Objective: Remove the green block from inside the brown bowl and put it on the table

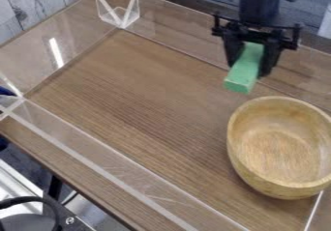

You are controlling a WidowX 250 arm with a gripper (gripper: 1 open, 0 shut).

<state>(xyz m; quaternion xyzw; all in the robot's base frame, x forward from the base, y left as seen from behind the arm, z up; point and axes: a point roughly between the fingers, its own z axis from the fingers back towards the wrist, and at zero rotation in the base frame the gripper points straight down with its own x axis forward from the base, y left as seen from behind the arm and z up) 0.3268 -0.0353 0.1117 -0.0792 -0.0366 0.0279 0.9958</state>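
The green block (242, 72) hangs in the air, tilted, with my black gripper (255, 47) shut on its upper end. It sits above the table (130, 100), up and to the left of the brown bowl (282, 144). That round tan wooden bowl stands at the lower right with nothing inside it. The gripper points down from the top right of the view.
Low clear acrylic walls (77, 138) edge the tabletop on the left, the front and the back. A clear corner bracket (118, 11) stands at the far left corner. Bare wood grain stretches left of the bowl.
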